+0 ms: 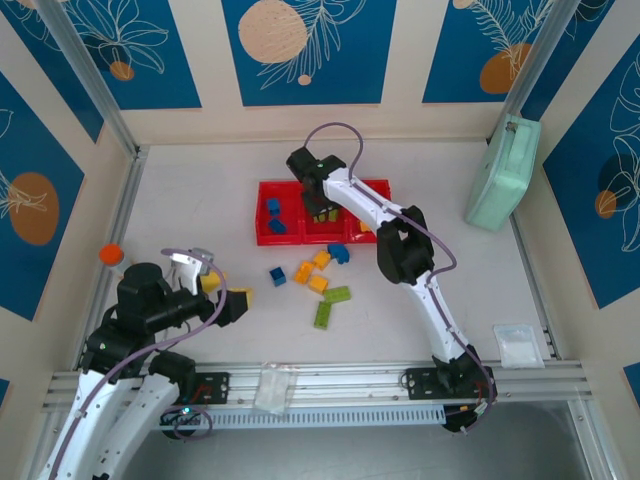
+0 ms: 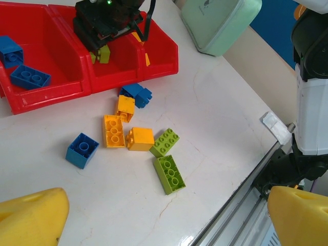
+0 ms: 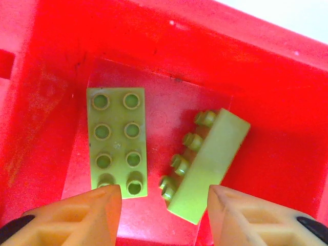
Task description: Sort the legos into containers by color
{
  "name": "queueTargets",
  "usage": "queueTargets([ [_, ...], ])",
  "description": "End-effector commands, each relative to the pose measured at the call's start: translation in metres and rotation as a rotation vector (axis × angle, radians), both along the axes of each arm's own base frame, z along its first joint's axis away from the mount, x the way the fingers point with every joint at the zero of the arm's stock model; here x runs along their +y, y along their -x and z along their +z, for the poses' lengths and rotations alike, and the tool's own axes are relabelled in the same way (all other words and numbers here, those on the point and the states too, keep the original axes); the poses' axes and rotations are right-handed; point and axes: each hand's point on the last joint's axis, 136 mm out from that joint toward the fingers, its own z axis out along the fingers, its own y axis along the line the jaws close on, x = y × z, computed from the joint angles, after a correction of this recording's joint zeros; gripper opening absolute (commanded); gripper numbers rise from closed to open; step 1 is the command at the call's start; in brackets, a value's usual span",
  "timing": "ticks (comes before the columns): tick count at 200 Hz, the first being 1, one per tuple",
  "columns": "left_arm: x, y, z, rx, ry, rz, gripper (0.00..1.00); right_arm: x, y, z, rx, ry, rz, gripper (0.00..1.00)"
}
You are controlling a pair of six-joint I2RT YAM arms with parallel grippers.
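Bin floor [image 3: 169, 97]: green brick [image 3: 210, 161] perhaps touching right hand [image 3: 163, 199].

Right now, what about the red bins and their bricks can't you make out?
1. Middle bin, top view: its floor is hidden under the right gripper.
2. Right bin, top view: the right arm covers most of it; in the left wrist view its walls hide all but an orange scrap.
3. Left bin, left wrist view: cut off by the picture's left edge, with part of a blue brick.
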Motion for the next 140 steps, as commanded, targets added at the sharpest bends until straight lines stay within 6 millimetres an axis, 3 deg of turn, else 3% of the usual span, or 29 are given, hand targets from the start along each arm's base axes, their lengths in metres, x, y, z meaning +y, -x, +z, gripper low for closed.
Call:
queueTargets([
  [1, 0.0, -0.001, 0.005, -0.041, -0.011, -0.009, 0.99, 0.012, 0.02, 0.024, 0.005, -0.048, 0.013, 0.53],
  [51, 0.0, -0.001, 0.005, -0.042, -0.011, -0.005, 0.99, 0.016, 0.047, 0.076, -0.021, -0.208, -0.027, 0.69],
  [86, 0.0, -0.001, 0.005, -0.042, -0.012, -0.005, 0.99, 0.007, 0.076, 0.104, -0.025, -0.332, -0.054, 0.78],
  [118, 0.001, -0.001, 0.005, -0.041, -0.014, -0.001, 0.99, -0.01, 0.109, 0.112, -0.011, -0.418, -0.1, 0.84],
  [140, 0.001, -0.002, 0.004, -0.04, -0.016, -0.002, 0.99, -0.025, 0.139, 0.105, 0.028, -0.452, -0.121, 0.84],
])
